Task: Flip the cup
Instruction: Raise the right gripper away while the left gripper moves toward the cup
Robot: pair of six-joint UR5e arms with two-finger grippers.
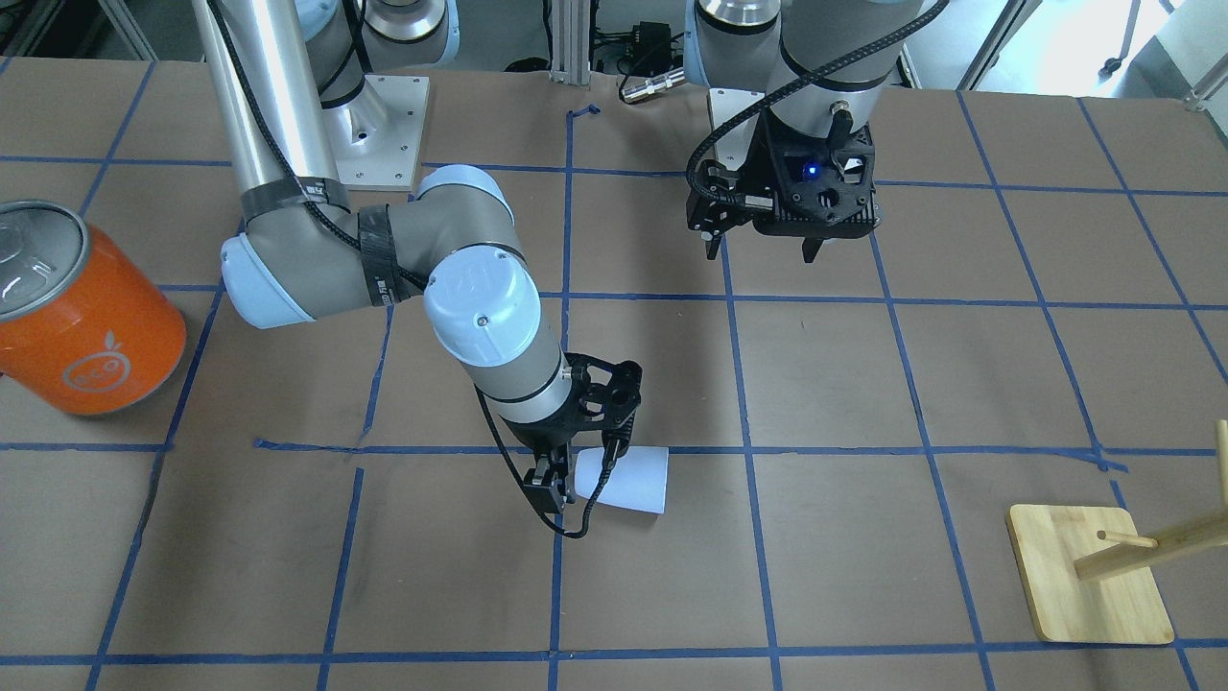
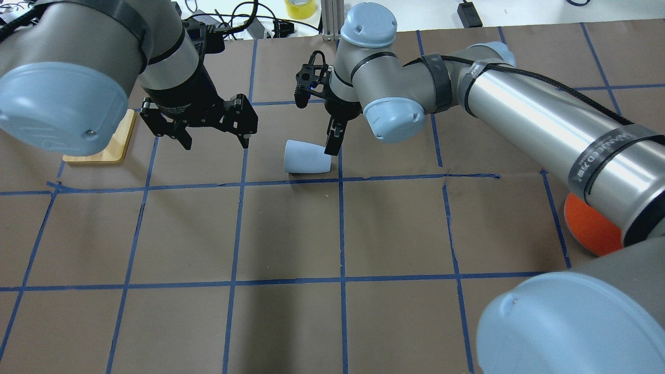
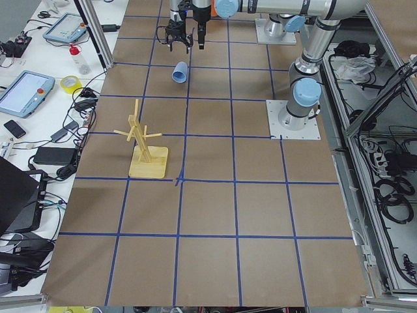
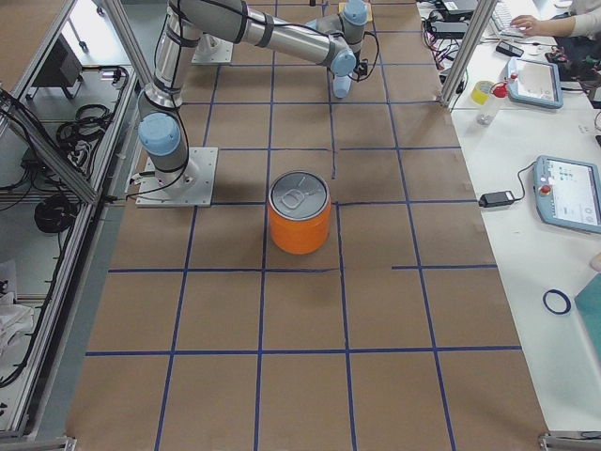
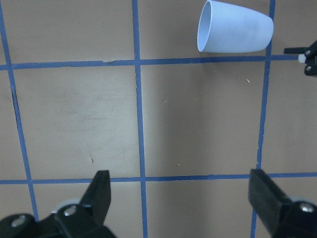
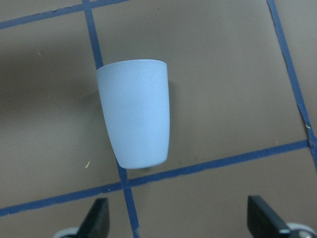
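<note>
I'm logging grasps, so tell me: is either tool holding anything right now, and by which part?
Nothing is held. The cup lies on its side; the right tool is open by its base, and the left tool is open farther off.

A large orange cylindrical can with a silver lid (image 4: 300,230) stood upright on the brown, blue-taped table (image 4: 216,404). Left of and just beyond the can, the right arm (image 4: 282,36) rose from a square metal plate (image 4: 195,183), reaching far past the can. Well right of the can lay a small blue ring (image 4: 557,302).
</note>
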